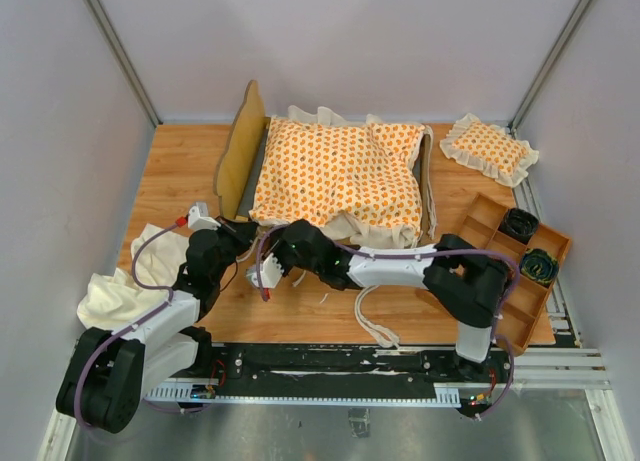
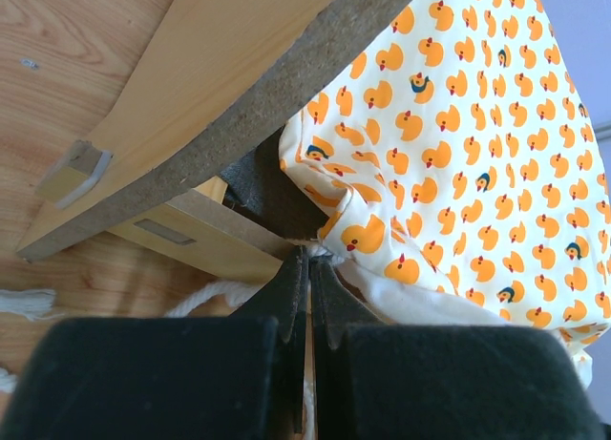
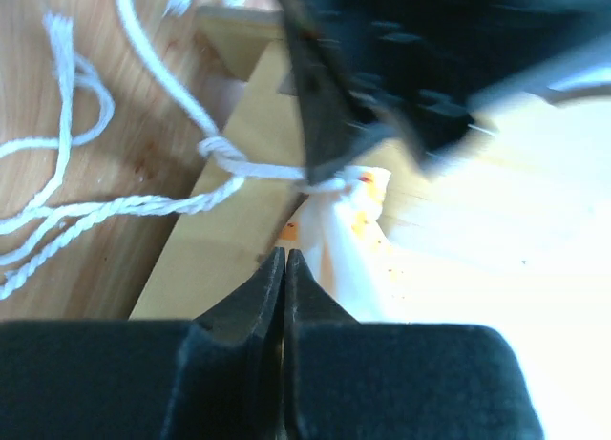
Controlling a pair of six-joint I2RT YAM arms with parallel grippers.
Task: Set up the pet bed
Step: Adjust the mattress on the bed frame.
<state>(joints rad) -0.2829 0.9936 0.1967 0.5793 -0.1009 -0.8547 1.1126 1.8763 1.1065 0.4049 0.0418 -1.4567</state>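
Observation:
The pet bed's light-wood frame (image 1: pixel 243 149) stands upright, its headboard at the left, its rail (image 2: pixel 220 68) close in the left wrist view. The orange duck-patterned cushion (image 1: pixel 340 173) lies on it. My left gripper (image 1: pixel 245 231) is at the cushion's near left corner (image 2: pixel 458 125). It (image 2: pixel 310 259) is shut on a white tie string (image 2: pixel 205 297) where the string meets the fabric. My right gripper (image 1: pixel 268 245) sits just beside it. In its own view it (image 3: pixel 284 254) is shut with nothing between the jaws, over the wooden rail (image 3: pixel 229 230). The knotted string (image 3: pixel 224 154) lies just beyond.
A small square duck-patterned pillow (image 1: pixel 490 149) lies at the back right. A wooden divided tray (image 1: pixel 480 221) with dark items stands at the right edge. A plain cream cloth (image 1: pixel 125 286) is bunched at the near left. Loose tie strings (image 1: pixel 378 323) trail over the near table.

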